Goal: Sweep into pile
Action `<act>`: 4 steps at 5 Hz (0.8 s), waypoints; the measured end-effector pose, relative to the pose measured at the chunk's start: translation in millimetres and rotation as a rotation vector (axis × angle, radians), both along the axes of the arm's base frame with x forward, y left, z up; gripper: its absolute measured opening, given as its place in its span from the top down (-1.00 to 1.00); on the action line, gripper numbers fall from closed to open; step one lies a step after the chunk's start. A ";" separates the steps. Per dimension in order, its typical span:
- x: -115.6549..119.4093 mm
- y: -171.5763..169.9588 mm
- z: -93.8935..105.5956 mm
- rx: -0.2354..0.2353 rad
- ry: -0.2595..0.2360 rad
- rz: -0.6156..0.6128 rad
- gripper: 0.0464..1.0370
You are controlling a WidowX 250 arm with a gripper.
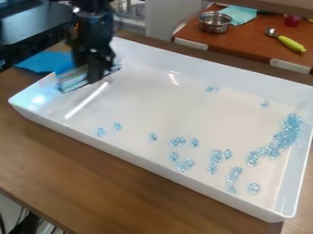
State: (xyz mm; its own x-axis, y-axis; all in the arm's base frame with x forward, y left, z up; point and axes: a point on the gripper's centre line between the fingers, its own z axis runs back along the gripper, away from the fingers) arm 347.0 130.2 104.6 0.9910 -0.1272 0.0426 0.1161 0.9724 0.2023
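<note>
The black gripper (94,77) hangs over the left end of the white tray (153,98), shut on a flat, pale sweeping tool (74,81). That tool spans both sides of the gripper, close to the tray's left wall; the gripper hides its middle. Clear blue beads (287,135) lie bunched in a curved band near the right wall. Smaller groups, such as the beads (178,141) in the near middle, are scattered along the front half. Two loose beads (117,126) are toward the front left, and a few beads (211,88) sit near the back wall.
The tray's raised walls surround the beads on a brown wooden table (92,178). A blue cloth (44,62) lies beyond the left corner. On another surface behind are a metal pot (214,22), a teal cloth (239,14) and a green-handled utensil (290,43).
</note>
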 end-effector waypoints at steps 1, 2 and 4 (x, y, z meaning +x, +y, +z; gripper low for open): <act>-17.9 -1.4 -8.9 -0.008 0.031 -0.033 0.33; -34.2 -11.0 -6.2 -0.012 0.017 -0.068 0.33; -38.2 -43.3 -22.0 -0.029 -0.015 -0.091 0.33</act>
State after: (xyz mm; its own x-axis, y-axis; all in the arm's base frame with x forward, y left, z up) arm 308.9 86.9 82.5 0.9746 -0.2149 0.0628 0.2010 0.9635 0.1766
